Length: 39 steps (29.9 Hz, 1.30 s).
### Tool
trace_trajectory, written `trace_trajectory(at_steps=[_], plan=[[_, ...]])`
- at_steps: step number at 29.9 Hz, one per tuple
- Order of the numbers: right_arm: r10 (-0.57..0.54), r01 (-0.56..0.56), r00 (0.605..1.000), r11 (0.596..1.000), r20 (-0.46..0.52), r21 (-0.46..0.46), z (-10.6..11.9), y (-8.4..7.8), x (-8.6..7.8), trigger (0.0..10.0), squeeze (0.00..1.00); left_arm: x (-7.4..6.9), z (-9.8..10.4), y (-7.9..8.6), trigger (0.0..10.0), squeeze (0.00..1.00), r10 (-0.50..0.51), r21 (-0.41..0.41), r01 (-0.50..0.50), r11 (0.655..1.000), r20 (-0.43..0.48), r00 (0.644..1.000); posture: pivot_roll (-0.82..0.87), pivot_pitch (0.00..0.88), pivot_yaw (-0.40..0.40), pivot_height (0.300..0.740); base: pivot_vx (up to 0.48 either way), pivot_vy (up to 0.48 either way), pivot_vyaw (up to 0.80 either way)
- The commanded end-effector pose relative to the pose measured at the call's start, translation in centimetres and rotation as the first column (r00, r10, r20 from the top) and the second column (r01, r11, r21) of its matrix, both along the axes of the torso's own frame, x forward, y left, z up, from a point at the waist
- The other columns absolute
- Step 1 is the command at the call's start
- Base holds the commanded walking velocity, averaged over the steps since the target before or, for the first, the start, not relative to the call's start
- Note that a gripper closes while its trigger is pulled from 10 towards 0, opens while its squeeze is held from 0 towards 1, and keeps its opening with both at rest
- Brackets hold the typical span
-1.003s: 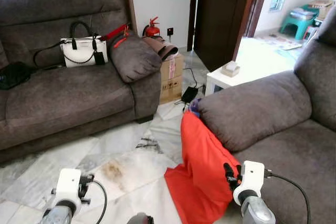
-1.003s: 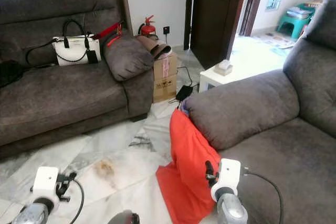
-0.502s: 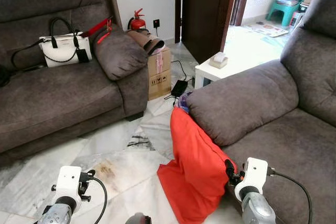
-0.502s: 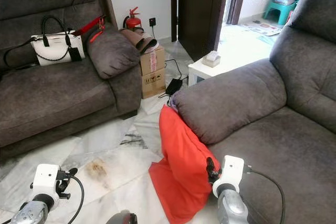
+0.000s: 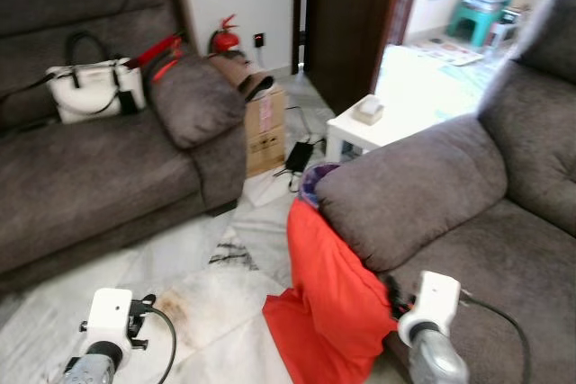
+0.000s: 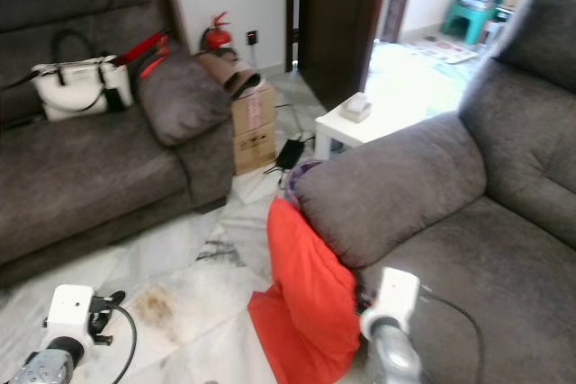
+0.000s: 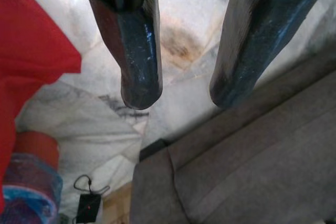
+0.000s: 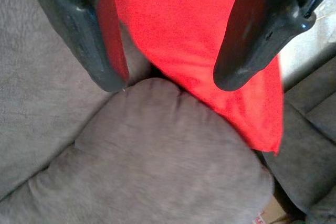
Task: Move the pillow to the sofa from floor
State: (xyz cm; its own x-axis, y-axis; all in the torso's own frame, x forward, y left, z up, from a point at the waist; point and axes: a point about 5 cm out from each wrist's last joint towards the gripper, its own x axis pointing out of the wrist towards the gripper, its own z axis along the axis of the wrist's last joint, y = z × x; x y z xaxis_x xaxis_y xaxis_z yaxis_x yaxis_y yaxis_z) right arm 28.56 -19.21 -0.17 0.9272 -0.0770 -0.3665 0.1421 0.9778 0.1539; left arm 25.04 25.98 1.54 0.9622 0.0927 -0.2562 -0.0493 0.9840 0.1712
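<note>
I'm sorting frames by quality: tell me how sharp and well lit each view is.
Left and right eye views: soft with motion blur, the doorway floor glaring bright. Left wrist view: sharp on the marble floor, fingers dark with small glints. Right wrist view: evenly lit, red pillow vivid, fingers near and slightly soft.

No readable text, label or sign anywhere.
</note>
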Motion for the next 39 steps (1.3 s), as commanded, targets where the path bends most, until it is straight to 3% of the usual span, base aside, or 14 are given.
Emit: trace_trajectory(at_steps=[1,8,9,14,18,21,26,34,38,39], plan=[[-0.014,0.014,0.999,1.0,-0.029,0.0,-0.7,-0.7,-0.8,10.0,0.0,-0.9,-0.8,0.2,10.0,0.0,0.015,-0.015,-0.015,1.0,-0.033,0.999,0.09,0.032,0.075,0.642,0.0,0.0,0.0],[-0.005,0.006,0.998,1.0,-0.058,0.003,-1.4,-1.5,-1.8,10.0,0.0,-1.9,-2.0,0.6,10.0,0.0,0.042,0.004,-0.042,0.999,-0.106,0.993,0.08,0.036,0.07,0.642,0.0,0.0,0.0],[-0.01,0.011,0.998,1.0,-0.068,0.01,-1.7,-1.7,-2.2,10.0,1.0,-2.3,-2.6,0.7,10.0,0.0,0.059,0.001,-0.059,0.998,-0.136,0.989,0.09,0.047,0.062,0.642,0.0,0.0,0.0],[-0.003,0.003,0.997,1.0,-0.074,-0.004,-1.8,-1.7,-2.4,10.0,1.0,-2.5,-3.5,0.5,10.0,0.0,0.08,-0.006,-0.083,0.997,-0.193,0.978,0.08,0.069,0.065,0.642,0.0,0.0,0.0],[0.017,-0.016,0.999,1.0,-0.031,0.027,-1.2,-1.7,-1.9,10.0,1.0,-2.3,-3.5,0.1,10.0,0.0,0.081,-0.021,-0.087,0.996,-0.189,0.979,0.06,0.097,0.066,0.642,0.0,0.0,0.0],[0.071,-0.07,0.997,0.997,-0.035,0.042,-1.4,-1.1,-2.1,10.0,1.0,-2.1,-3.6,0.2,10.0,0.0,0.131,-0.053,-0.143,0.988,-0.187,0.974,0.07,0.118,0.063,0.642,0.0,0.0,0.0],[0.106,-0.107,0.994,0.993,0.011,0.056,-1.0,-0.8,-1.9,10.0,1.0,-1.3,-2.8,0.3,10.0,0.0,0.135,-0.06,-0.145,0.988,-0.135,0.982,0.09,0.145,0.062,0.642,0.0,0.0,0.0],[0.159,-0.162,0.986,0.984,0.044,0.075,-0.4,-0.1,-1.0,10.0,1.0,-1.2,-1.8,0.8,10.0,0.0,0.122,-0.058,-0.126,0.99,-0.073,0.99,0.12,0.155,0.071,0.642,0.0,0.0,0.0],[0.228,-0.229,0.973,0.973,0.014,0.023,-0.5,0.6,-0.9,10.0,0.99,-1.2,-1.4,1.0,10.0,0.0,0.113,-0.049,-0.115,0.992,-0.043,0.993,0.12,0.161,0.078,0.642,0.0,0.0,0.0],[0.245,-0.245,0.97,0.969,0.009,0.029,-0.6,0.9,-0.9,10.0,0.0,-1.1,-1.2,0.9,10.0,0.0,0.107,-0.049,-0.108,0.993,-0.034,0.994,0.13,0.161,0.081,0.642,0.0,0.0,0.0]])
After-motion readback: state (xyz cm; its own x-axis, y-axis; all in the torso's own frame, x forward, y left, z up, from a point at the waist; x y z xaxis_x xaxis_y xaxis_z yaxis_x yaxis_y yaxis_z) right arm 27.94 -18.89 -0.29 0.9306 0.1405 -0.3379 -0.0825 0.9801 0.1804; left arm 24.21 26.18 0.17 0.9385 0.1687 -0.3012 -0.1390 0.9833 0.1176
